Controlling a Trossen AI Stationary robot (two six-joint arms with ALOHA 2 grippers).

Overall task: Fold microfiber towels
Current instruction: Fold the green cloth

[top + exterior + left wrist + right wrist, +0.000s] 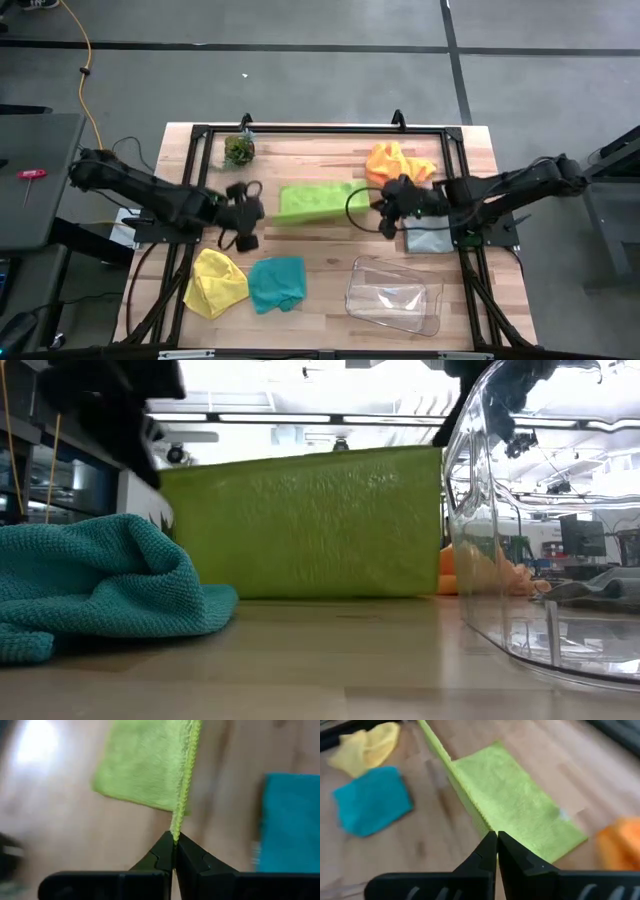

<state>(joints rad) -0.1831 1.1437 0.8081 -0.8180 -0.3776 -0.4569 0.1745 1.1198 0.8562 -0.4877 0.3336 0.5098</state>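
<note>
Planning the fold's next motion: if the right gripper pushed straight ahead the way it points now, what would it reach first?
The lime green towel it is shut on, stretched toward the left gripper. Depth is unclear, so that is a guess.

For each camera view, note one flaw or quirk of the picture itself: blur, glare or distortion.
High view: evenly lit and sharp. Low view: bright ceiling lights behind; the clear tray warps the room seen through it. Left wrist view: the table and teal towel are smeared. Right wrist view: the yellow towel and orange towel are blurred.

clear plastic tray [395, 296]: table front-right | leafy green clump [239, 149]: back-left
</note>
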